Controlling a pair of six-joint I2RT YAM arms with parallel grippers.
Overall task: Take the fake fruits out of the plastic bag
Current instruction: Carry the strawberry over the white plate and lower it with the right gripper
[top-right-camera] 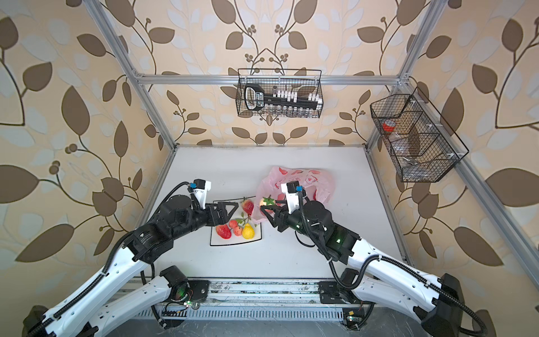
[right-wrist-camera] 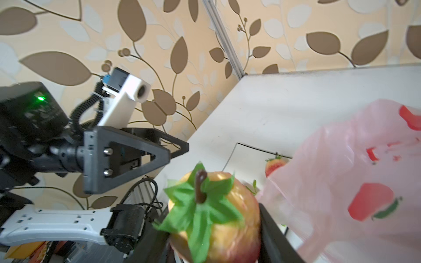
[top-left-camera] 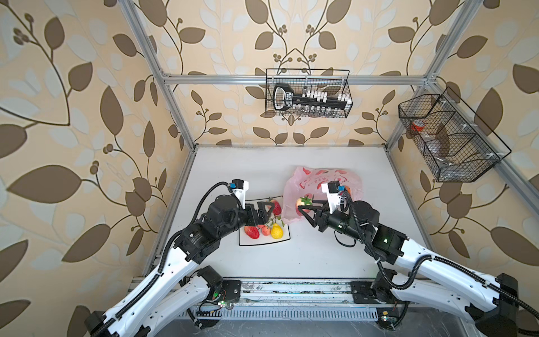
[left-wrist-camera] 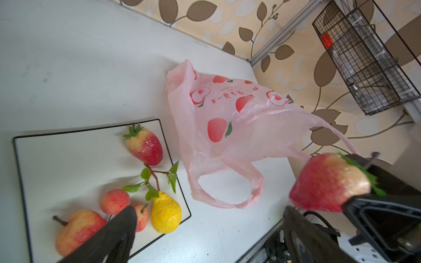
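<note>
Strawberry (right-wrist-camera: 216, 218), glossy plastic with a green leaf cap, sits pinched between the right gripper's (top-left-camera: 304, 205) fingers beside the crinkly pink plastic bag's (top-left-camera: 320, 178) mouth. Left gripper (top-left-camera: 269, 214) hovers, fingers spread wide, over the black-rimmed plate (left-wrist-camera: 57, 159) bearing the other fake fruits (left-wrist-camera: 165, 215). Bare table (top-left-camera: 291, 262) lies in front. What the bag holds cannot be made out.

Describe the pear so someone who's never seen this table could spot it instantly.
On the white table, find the square black-rimmed plate left of the pink plastic bag. The pear lies in the plate's bag-side near corner, beside two small peaches. It is the only yellow fruit there.
</note>
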